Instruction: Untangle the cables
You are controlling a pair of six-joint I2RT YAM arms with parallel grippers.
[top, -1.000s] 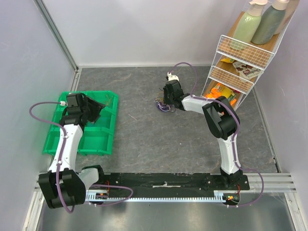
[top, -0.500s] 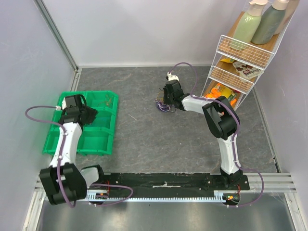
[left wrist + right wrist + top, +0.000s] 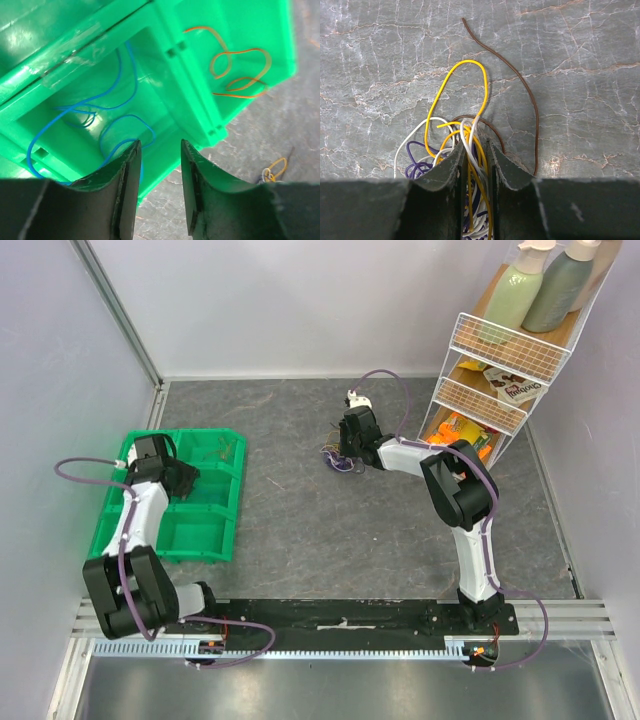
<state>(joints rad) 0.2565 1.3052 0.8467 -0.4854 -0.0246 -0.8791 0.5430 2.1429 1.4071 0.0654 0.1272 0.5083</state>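
While the right arm's fingers (image 3: 457, 167) are pinched shut on the cables (image 3: 451, 131) out in the middle of the surface (image 3: 300, 540), the job looks only partly done. Check the green bin (image 3: 212, 532) on the left: one blue wire (image 3: 127, 116) lies loose in one compartment, and an orange wire (image 3: 248, 50) sits curled in the one next to it. By my read that's two strands pulled free and sorted.

Over that bin hang the left arm's fingers (image 3: 127, 172), parted with nothing between them. I'd say they're free to go for another strand.

Now the pile itself. From the right wrist view, yellow, white and purple strands run straight into the pinch, crossing and looping over one another, so it's clearly still a knot. A yellow loop (image 3: 465, 61) arcs out in front of the fingers, and a brown strand (image 3: 530, 95) sweeps wide to the side, mostly clear of the clump though its near end curls back into it. That one looks like the easiest pick.

So the bulk of the work is left: every strand in that clump has to be teased apart, with the right side anchoring the bundle.
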